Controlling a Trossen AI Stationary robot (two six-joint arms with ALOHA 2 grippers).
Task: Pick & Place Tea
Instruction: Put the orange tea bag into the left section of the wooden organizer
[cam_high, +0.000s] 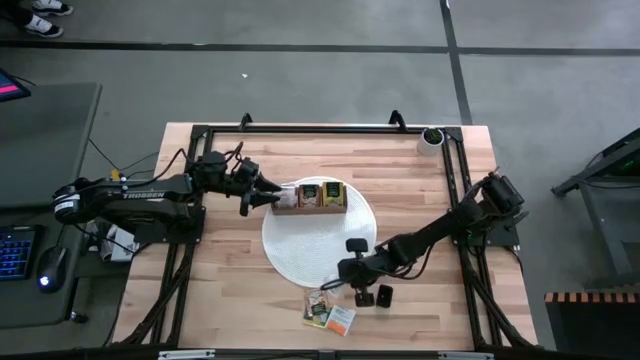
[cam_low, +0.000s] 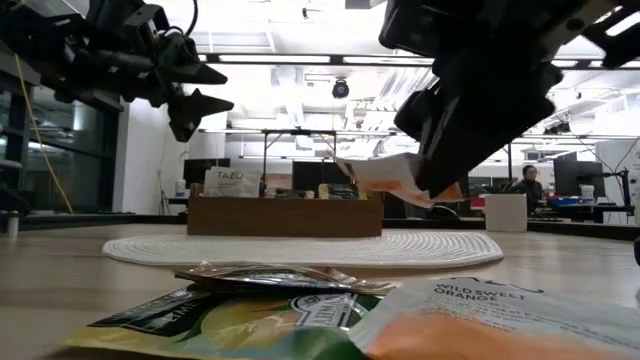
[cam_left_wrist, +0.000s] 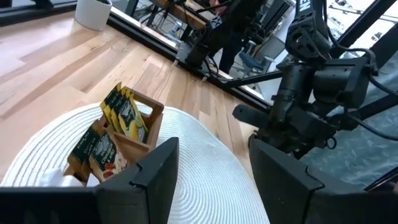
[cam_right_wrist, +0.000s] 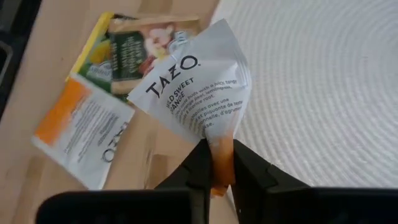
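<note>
Tea packet (cam_right_wrist: 198, 87) was pinched by one corner in the right end effector (cam_right_wrist: 217, 163), lifted clear of the desk (cam_high: 230, 290) at the white mat's (cam_high: 290, 255) edge, probably so it could drop upright into the wooden box (cam_high: 322, 197); left end effector (cam_high: 262, 194) hung spread and empty by that box; the right wrist and low views showed the pinch, only the low view the gap underneath; three more packets (cam_high: 330, 315) lay nearby

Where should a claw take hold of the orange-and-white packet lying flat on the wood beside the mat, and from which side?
Probably its free outer edge. The orange-and-white packet lies flat, its other side against the green packets, so come from above at that bare-wood edge.
</note>
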